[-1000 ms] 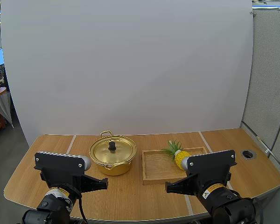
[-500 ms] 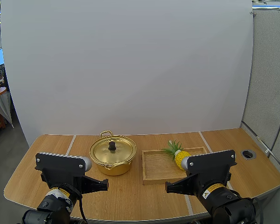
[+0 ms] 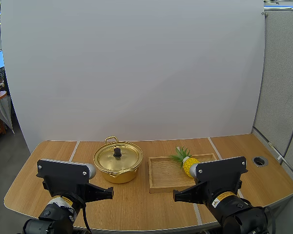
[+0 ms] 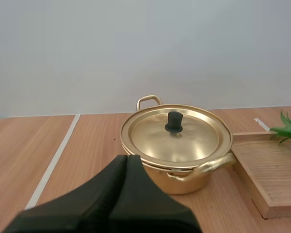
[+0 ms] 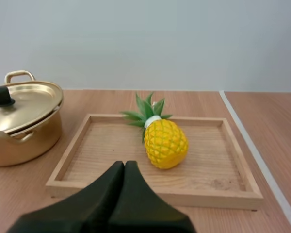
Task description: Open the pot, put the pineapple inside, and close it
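A gold pot (image 3: 118, 163) (image 4: 177, 145) (image 5: 20, 121) stands on the table with its lid on; the lid has a black knob (image 3: 117, 152) (image 4: 174, 121). To its right, a yellow pineapple (image 3: 188, 163) (image 5: 162, 139) with green leaves lies in a wooden tray (image 3: 163, 175) (image 5: 111, 145). My left gripper (image 3: 110, 192) (image 4: 127, 159) is shut, hovering short of the pot's near side. My right gripper (image 3: 176, 196) (image 5: 123, 166) is shut too, just before the tray's front rim, in line with the pineapple.
The wooden table (image 3: 34, 165) has pale seams (image 3: 74, 150) running front to back. A round grommet hole (image 3: 260, 160) sits at the far right. The tray's front rim (image 5: 150, 194) stands between my right gripper and the pineapple.
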